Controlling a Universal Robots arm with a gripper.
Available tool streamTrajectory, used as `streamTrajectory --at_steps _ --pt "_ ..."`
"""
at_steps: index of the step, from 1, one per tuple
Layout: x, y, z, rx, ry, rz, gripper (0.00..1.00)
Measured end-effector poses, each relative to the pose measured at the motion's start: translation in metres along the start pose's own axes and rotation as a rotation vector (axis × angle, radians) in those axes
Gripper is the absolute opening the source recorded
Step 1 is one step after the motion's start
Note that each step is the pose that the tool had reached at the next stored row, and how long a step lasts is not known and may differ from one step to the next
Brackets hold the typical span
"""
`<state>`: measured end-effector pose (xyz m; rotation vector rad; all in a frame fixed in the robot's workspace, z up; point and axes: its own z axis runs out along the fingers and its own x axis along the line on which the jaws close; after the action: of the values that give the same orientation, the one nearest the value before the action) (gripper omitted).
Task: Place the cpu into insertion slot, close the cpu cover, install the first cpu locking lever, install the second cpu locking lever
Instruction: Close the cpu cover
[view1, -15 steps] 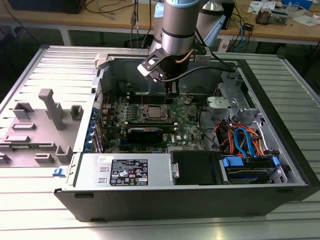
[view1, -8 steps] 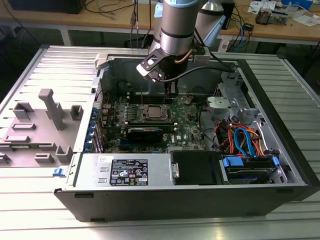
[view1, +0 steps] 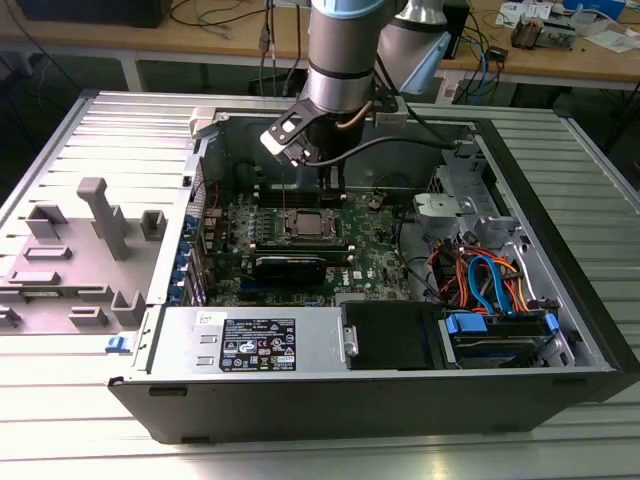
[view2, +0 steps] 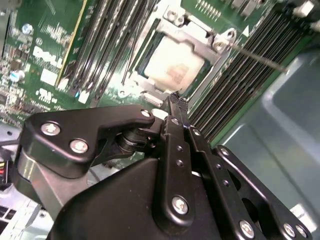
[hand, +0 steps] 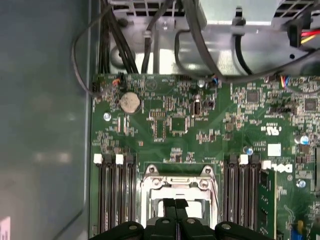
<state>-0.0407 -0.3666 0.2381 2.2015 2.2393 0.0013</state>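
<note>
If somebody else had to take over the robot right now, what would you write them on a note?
End effector: shut, empty, just above the insertion slot edge.
The cpu sits in the slot, under the cpu cover lying flat over it.
Done: cpu in, cover down.
Left: both locking levers, it seems; one thin lever sticks out beside the slot, apparently unlatched.
</note>
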Motion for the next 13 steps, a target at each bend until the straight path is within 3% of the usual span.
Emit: streamTrajectory --at_steps 8,13 --pt "0.0004 -0.0231 0.007 0.0 0.0002 -0.004 0.11" --pt "0.0005 -0.034 0.0108 0.0001 0.0003 -0.004 0.11"
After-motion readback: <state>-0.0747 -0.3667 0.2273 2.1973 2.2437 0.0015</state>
